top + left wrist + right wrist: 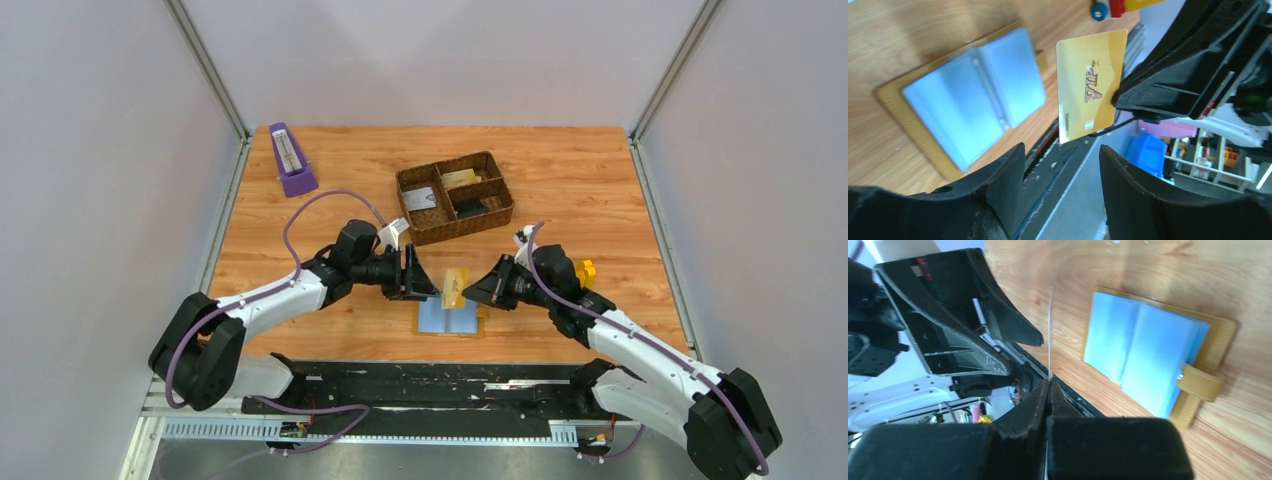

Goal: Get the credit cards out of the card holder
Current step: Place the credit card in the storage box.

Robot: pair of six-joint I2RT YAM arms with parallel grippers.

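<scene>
- The wooden table (300, 210) carries everything; its near edge is in plain view between my two arms, along the black rail at their bases.
- My left gripper (1062, 150) hangs just left of the card holder with its jaws spread and nothing between them (the card sits beyond its fingertips, not in them).
- My right gripper (1049, 382) is clenched on one edge of a gold card. Its wrist camera sees the card edge-on as a thin line, so the face is unreadable there.
- The brown woven tray (470, 228) stands well behind, toward the far side. Flat pieces lie in its compartments, too small for me to name.
- The card holder (448, 320) lies open and flat on the table near the front edge, between and below my two grippers, its blue-grey pockets facing up. Whether the pockets hold anything, I cannot tell.
- A purple upright object (291, 160) stands in the far left corner.
- The gold card (1091, 85) is held upright above the holder, clear of it, and reads "VIP".
- The holder's yellow tab (1198, 382) sticks out from one side.
</scene>
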